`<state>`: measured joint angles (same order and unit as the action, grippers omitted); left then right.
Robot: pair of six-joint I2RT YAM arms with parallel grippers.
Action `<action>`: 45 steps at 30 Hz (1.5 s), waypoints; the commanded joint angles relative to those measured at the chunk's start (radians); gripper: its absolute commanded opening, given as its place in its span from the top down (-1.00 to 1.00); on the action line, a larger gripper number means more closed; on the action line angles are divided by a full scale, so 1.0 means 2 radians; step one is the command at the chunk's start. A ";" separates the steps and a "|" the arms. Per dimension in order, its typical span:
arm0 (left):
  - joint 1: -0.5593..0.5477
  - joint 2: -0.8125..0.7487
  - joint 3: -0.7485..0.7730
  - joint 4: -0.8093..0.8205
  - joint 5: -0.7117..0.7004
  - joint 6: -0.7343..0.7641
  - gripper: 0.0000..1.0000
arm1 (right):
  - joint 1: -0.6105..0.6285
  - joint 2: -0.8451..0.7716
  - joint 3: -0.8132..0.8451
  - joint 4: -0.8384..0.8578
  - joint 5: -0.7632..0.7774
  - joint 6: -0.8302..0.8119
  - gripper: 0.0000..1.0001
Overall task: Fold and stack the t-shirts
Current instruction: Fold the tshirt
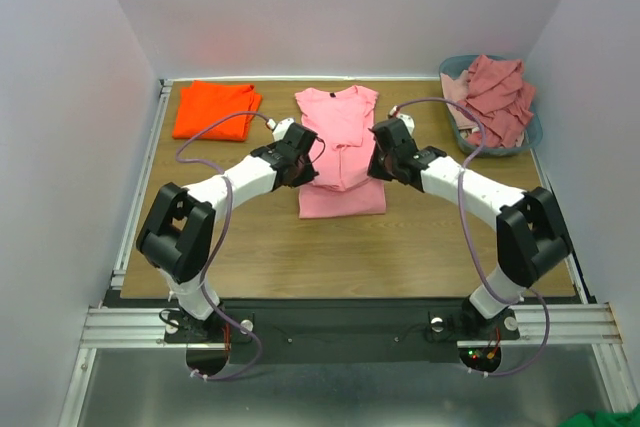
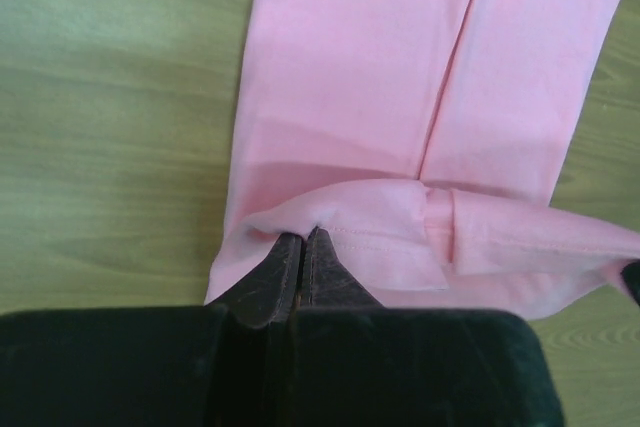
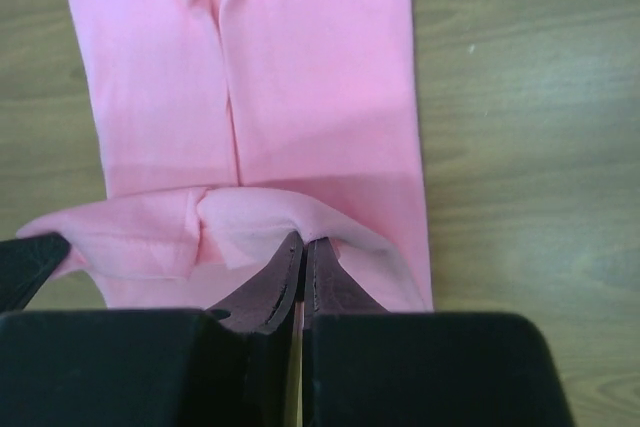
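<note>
Left fingers (image 2: 310,245) and right fingers (image 3: 310,252) clamped shut on pink t-shirt (image 1: 340,117) hem, raised over its body. Risks: shallow pinch slipping free; unequal carry skewing fold.

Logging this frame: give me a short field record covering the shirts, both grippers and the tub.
shirt in work: pink t-shirt, middle of the table, sides folded in to a centre line
left gripper: shut on a raised edge of the pink t-shirt
right gripper: shut on the same raised edge, at its other end
folded: orange t-shirt, far left corner, lying alone
waiting: dusty rose t-shirts, heaped in the tub, far right
stack: none yet
</note>
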<state>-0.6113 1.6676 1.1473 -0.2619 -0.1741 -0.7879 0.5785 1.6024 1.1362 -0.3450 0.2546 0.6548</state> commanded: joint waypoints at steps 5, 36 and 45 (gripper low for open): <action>0.031 0.046 0.082 0.009 -0.004 0.048 1.00 | -0.039 0.050 0.072 0.024 0.008 -0.032 0.99; 0.068 -0.061 -0.063 0.029 0.003 0.027 -0.97 | -0.033 0.091 0.059 0.074 -0.218 -0.110 -1.00; 0.068 -0.185 -0.224 0.024 0.003 0.000 -0.97 | -0.019 0.199 0.154 0.084 -0.231 -0.117 -1.00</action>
<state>-0.4759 1.3746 0.7494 -0.2176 -0.1574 -0.7536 0.5514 1.9480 1.3632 -0.2302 -0.1841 0.4416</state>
